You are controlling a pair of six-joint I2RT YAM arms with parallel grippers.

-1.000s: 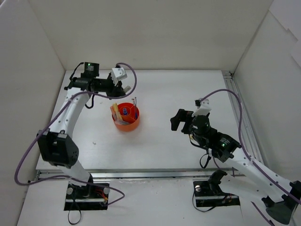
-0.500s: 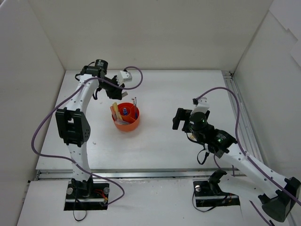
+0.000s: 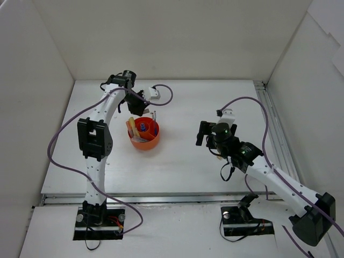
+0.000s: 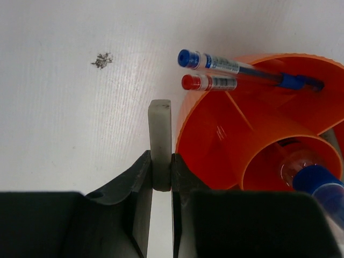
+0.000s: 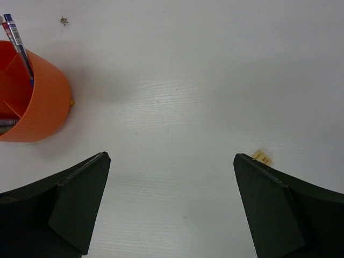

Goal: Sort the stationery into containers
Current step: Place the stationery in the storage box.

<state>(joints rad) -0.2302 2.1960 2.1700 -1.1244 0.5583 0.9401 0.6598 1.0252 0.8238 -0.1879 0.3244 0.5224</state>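
The left gripper [image 4: 160,177] pinches a pale eraser [image 4: 160,134] that sticks out past its jaws, the orange bowl [image 4: 185,115] holding a blue pen [image 4: 226,65] and a red pen [image 4: 209,82] just to their right, while the right gripper [image 5: 171,157] gapes wide over the table [image 5: 177,80], the bowl well off to its left.

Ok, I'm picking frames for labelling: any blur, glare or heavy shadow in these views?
Left wrist: eraser sharp, blue cap at lower right soft. Right wrist: fingers nearly black, faint shadow beside the bowl. Top external: even light, no glare.
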